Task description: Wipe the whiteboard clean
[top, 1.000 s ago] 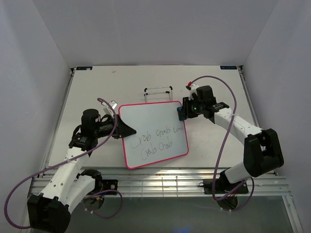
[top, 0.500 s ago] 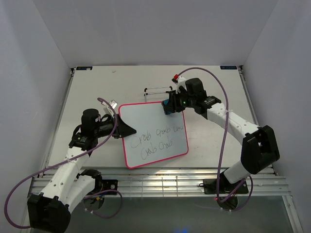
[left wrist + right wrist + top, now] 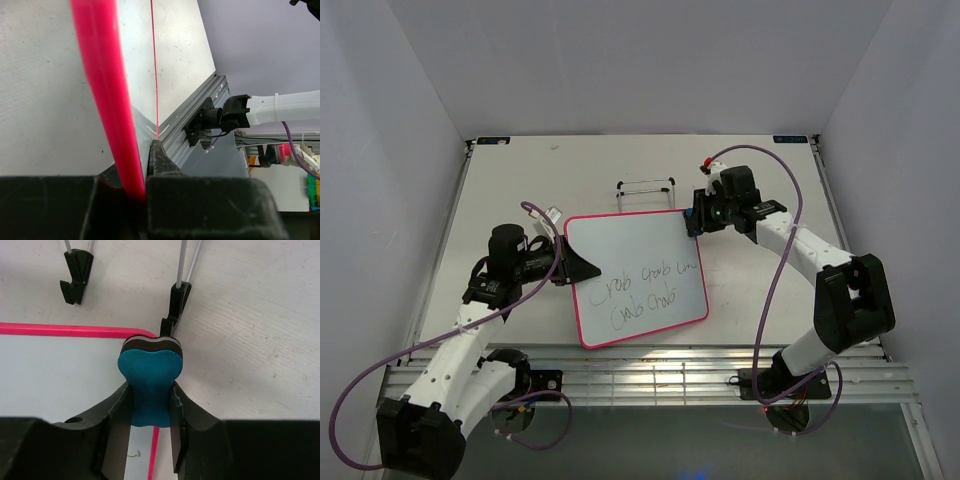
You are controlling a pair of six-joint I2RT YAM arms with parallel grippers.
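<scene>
1. Right claw (image 3: 694, 219) – shifted right since half a second ago, from the board's far edge to its far right corner; clamped on the blue eraser (image 3: 150, 377).
2. Left claw (image 3: 578, 266) – clamped on the board's left frame.
3. Whiteboard (image 3: 632, 248) – mid-table (image 3: 510, 190), between the arms; writing (image 3: 648, 285) not yet wiped.
4. Risk: the eraser may snag the raised frame and jolt the board loose.
5. Containers: none seen.

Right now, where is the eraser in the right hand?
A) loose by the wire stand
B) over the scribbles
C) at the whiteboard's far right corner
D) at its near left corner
C: the blue eraser, gripped by the right hand, sits at the far right corner of the whiteboard, away from the scribbles.
</scene>
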